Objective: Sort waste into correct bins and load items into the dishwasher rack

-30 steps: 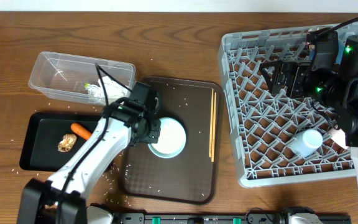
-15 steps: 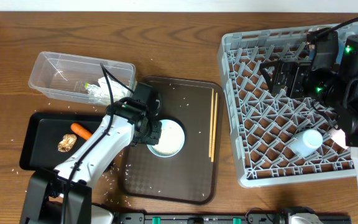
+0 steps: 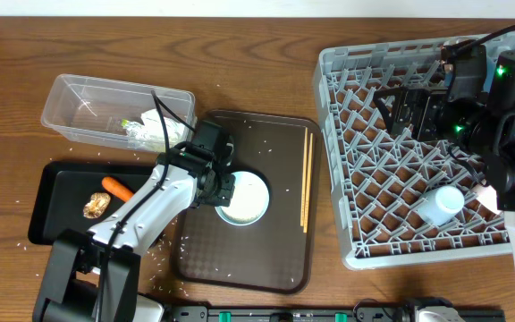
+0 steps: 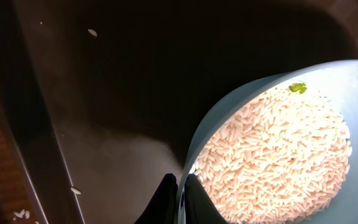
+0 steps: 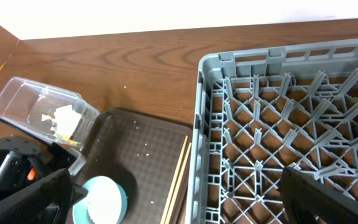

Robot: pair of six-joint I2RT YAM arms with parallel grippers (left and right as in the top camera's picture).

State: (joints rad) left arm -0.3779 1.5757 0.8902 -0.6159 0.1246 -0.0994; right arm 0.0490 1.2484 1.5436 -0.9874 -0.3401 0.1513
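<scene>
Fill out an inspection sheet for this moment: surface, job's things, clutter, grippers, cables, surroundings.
Surface: brown wooden table, loose white rice grains scattered on it.
Job's things: white round bowl of rice on the dark brown serving tray; crumpled white paper in the clear rectangular plastic tub; orange carrot piece and brown food lump in the shallow black tray; small pale cup in the light-grey plastic rack.
Clutter: pair of wooden chopsticks on the serving tray.
Grippers: left gripper shut on the bowl's rim; right gripper open above the rack.
Cables: black cable over the tub.
Surroundings: pale wall behind the table.
</scene>
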